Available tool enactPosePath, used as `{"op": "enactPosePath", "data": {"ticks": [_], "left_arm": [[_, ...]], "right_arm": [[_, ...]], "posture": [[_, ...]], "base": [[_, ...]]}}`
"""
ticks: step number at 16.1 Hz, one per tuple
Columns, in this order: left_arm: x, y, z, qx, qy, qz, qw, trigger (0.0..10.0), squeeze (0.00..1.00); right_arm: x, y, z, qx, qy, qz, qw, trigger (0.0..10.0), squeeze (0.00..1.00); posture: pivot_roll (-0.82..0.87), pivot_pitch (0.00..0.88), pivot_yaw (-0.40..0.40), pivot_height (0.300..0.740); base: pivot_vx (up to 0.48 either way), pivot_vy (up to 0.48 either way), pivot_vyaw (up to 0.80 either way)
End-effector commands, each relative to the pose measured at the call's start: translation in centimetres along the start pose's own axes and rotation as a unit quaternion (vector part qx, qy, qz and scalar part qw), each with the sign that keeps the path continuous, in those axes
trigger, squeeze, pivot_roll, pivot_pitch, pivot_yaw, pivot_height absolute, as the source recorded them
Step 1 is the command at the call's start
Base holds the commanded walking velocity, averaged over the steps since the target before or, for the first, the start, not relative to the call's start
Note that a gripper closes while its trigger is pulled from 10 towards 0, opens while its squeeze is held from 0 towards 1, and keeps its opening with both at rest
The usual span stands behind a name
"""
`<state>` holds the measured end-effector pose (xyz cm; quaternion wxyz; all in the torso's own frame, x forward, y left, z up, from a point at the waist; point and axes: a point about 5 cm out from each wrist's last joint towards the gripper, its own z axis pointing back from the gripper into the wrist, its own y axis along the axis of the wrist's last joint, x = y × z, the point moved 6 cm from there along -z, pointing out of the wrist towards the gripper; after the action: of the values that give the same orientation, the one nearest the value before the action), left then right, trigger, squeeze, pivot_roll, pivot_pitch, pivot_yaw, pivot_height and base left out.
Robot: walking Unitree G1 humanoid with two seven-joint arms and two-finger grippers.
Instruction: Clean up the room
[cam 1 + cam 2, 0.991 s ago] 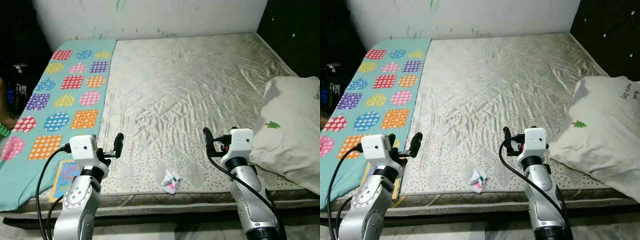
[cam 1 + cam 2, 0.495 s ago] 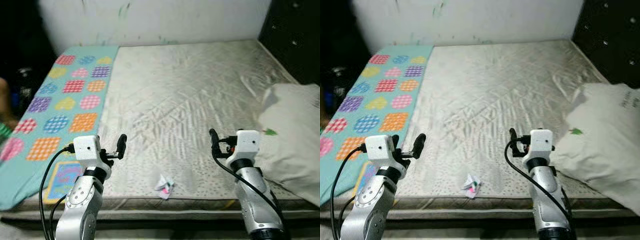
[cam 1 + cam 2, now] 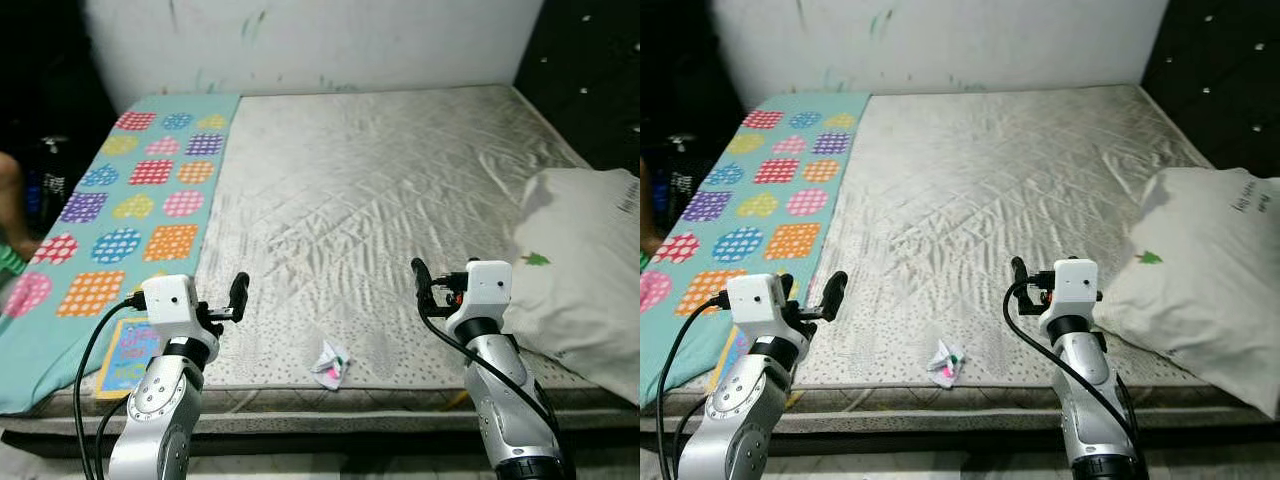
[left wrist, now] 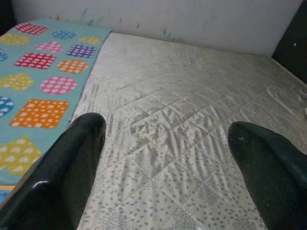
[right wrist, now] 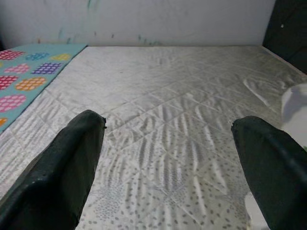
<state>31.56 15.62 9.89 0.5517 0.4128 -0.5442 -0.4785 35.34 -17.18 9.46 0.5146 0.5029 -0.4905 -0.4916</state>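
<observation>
Still approaching — both end effectors, left [image 3: 238,290] and right [image 3: 418,275], spread wide above mattress [image 3: 380,170]. Next: reach down for crumpled wrapper [image 3: 331,362] near bed edge.

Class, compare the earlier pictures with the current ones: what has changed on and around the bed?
The camera and both grippers shifted slightly. The wrapper stays at the mattress edge. The left gripper and right gripper still hover open, holding nothing. Pillow and patterned mat unmoved.
</observation>
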Motion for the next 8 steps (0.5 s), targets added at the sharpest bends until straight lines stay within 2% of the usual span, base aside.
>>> {"op": "enactPosePath", "data": {"ticks": [1,8], "left_arm": [[-0.4,0.16,0.25,0.0,0.009,-0.008,1.0,10.0,0.0],[-0.81,0.05,0.45,0.0,0.022,-0.014,1.0,10.0,0.0]], "right_arm": [[-0.2,-0.03,0.04,-0.003,0.004,-0.005,1.0,10.0,0.0],[-0.94,-0.16,0.22,-0.005,0.022,-0.004,1.0,10.0,0.0]], "posture": [[-0.14,0.1,0.045,0.74],[-0.14,0.105,0.039,0.74]], "base": [[0.0,0.0,0.0],[0.0,0.0,0.0]]}}
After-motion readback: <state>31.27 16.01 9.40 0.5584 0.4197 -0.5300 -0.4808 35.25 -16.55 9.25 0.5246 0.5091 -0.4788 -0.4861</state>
